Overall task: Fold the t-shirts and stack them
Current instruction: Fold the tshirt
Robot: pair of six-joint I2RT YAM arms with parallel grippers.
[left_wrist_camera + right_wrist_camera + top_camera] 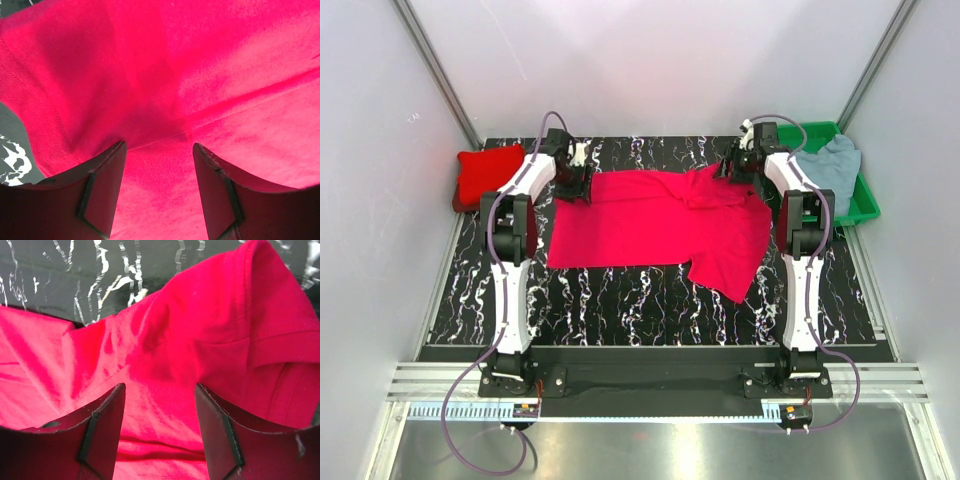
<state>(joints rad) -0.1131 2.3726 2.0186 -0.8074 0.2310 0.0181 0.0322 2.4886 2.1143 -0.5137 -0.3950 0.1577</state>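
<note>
A crimson t-shirt lies spread on the black marbled table, one corner hanging toward the front right. My left gripper is open over its far left corner; in the left wrist view the cloth fills the frame beneath the open gripper. My right gripper is open over the rumpled far right part; the right wrist view shows a folded sleeve and wrinkles ahead of the gripper. A folded red t-shirt sits at the far left. A pale grey-blue t-shirt lies in the green tray.
The green tray stands at the far right corner, just right of the right arm. White walls with metal rails close in the table on three sides. Bare marbled table shows in front of the spread shirt.
</note>
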